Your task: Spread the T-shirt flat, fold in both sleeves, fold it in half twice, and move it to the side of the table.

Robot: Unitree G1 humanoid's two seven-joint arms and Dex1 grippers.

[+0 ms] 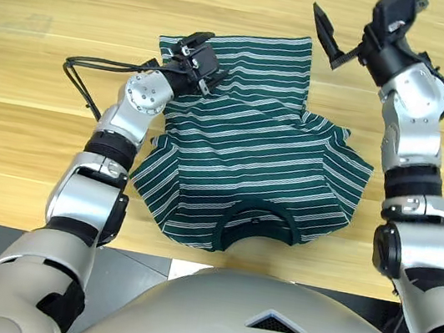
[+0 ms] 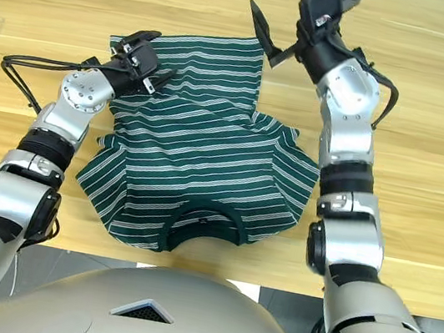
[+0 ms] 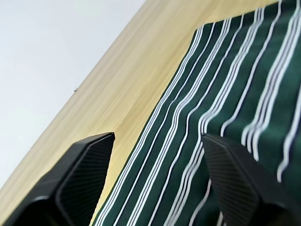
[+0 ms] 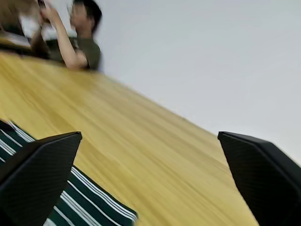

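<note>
Starting nearest you: T-shirt (image 1: 248, 162), green with white stripes, lying rumpled on the table (image 1: 42, 130), collar (image 1: 259, 223) at the near edge, hem far. Both sleeves are spread out, left and right; it is not yet flat. Judged soft, light and limp, it will likely sag and drag, so you should pinch corners and hems, not the middle.

Left gripper (image 3: 158, 136): at the far-left hem corner, fingers spread, one over cloth, one over bare wood, pinching nothing.

Right gripper (image 4: 150, 136): raised above the far-right hem corner, fingers spread wide, empty.

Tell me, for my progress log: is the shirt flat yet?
Not flat: the shirt lies bunched, with overlapping layers across its middle.
</note>
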